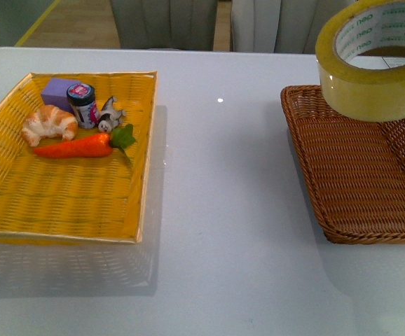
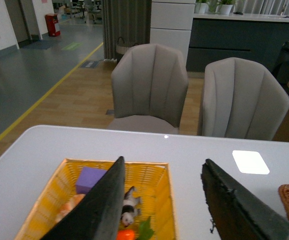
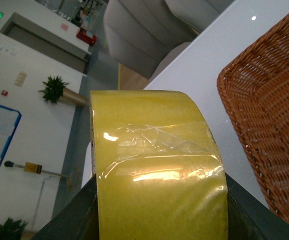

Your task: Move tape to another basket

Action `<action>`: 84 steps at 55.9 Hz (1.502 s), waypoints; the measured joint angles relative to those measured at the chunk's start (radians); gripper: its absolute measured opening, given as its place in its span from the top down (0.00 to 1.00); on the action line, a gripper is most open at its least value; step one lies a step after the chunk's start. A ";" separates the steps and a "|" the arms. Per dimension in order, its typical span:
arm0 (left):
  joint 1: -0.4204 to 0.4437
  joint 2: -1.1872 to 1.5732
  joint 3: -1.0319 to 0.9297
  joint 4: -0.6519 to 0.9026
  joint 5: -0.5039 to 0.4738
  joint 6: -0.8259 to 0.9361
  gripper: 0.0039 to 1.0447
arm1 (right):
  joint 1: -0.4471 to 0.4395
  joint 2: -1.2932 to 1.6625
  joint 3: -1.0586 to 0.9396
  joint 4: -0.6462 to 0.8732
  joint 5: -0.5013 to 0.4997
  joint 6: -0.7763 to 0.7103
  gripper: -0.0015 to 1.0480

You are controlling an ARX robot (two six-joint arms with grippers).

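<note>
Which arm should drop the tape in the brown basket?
Right. The right gripper holds the tape next to the brown basket; the left gripper is open, empty, near the yellow basket.

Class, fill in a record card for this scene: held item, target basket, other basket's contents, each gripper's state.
Held item: tape, raised near the brown basket's far end
Target basket: brown basket, nothing seen inside
Other basket: yellow basket holding croissant, carrot, purple block, jar, toy animal
Left gripper: open, holding nothing
Right gripper: shut on the tape
</note>
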 joint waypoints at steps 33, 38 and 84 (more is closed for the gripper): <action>0.271 -0.464 -0.348 -0.137 0.269 0.032 0.99 | -0.153 0.566 0.367 -0.067 0.033 0.018 0.56; 0.292 -0.498 -0.376 -0.135 0.290 0.033 0.99 | -0.154 0.620 0.421 -0.087 0.048 0.029 0.56; 0.441 -0.980 -0.439 -0.538 0.436 0.034 0.99 | -0.178 0.802 0.568 -0.157 0.076 0.062 0.25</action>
